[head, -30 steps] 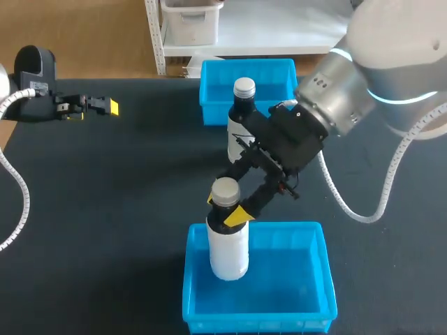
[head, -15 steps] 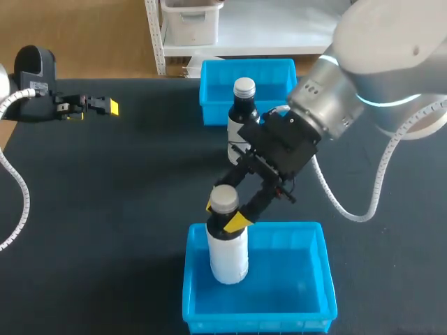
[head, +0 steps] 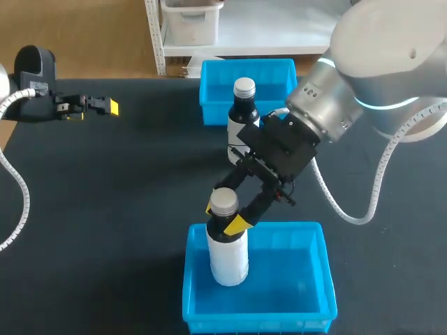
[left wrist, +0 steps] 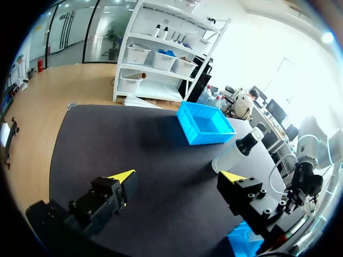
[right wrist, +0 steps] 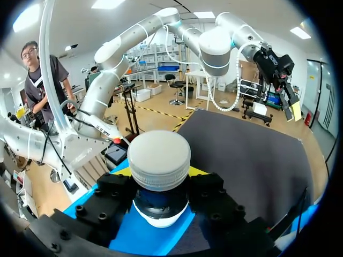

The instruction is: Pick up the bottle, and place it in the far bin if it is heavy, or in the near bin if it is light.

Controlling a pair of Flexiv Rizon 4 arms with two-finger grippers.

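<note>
The right arm [head: 377,63] has fat silver-grey rounded links, a glowing teal ring, and a white ribbed hose [head: 357,220] at four o'clock. The right claw [head: 223,215] is black with yellow tips, as is the left claw [head: 108,107].

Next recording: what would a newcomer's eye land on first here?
The right gripper, clamped on the neck of a white bottle, holds it upright inside the near bin at the front of the table. Behind it, a dark bottle stands on the table just before the far bin.
</note>
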